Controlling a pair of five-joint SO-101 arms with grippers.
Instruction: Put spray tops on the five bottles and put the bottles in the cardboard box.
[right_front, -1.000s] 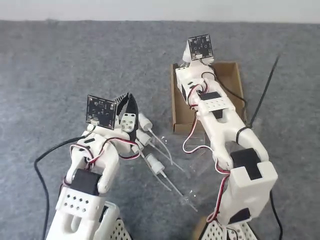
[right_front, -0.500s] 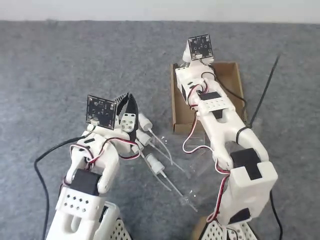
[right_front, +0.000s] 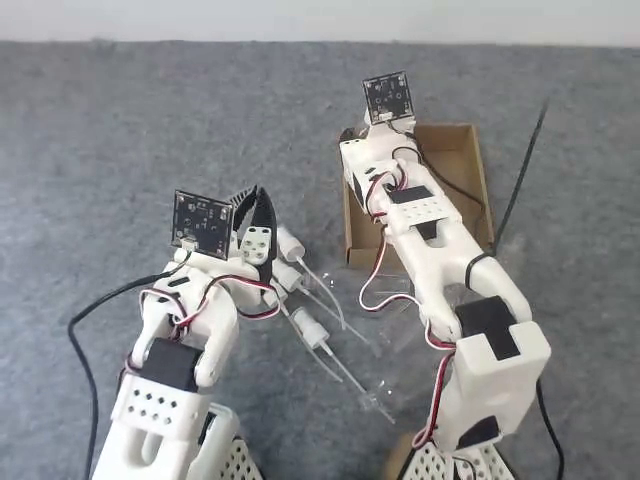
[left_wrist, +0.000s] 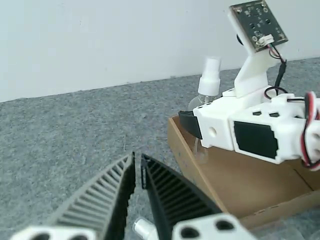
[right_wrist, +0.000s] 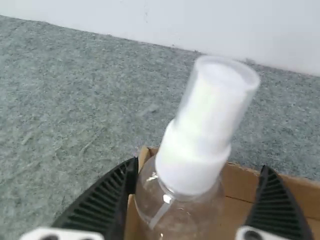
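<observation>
My right gripper (right_wrist: 199, 172) is at the far left corner of the cardboard box (right_front: 465, 160), its jaws spread on either side of a clear bottle (right_wrist: 182, 202) with a white spray top (right_wrist: 202, 130). The bottle leans against one jaw, and cardboard shows in the gap to the other. In the left wrist view this bottle (left_wrist: 198, 102) stands upright just inside the box (left_wrist: 225, 185) wall. My left gripper (right_front: 255, 212) hovers shut and empty above loose spray tops (right_front: 291, 241) with long tubes on the carpet. Its fingertips (left_wrist: 134, 161) nearly touch.
Two more spray tops (right_front: 284, 276) (right_front: 310, 329) lie right of the left arm, with thin dip tubes running toward the front. A black cable tie (right_front: 520, 190) sticks up from the right arm. Grey carpet stretches open at the far left.
The right arm has swung slightly to the left over the box's left wall in the last half second. The left arm has stayed still.
</observation>
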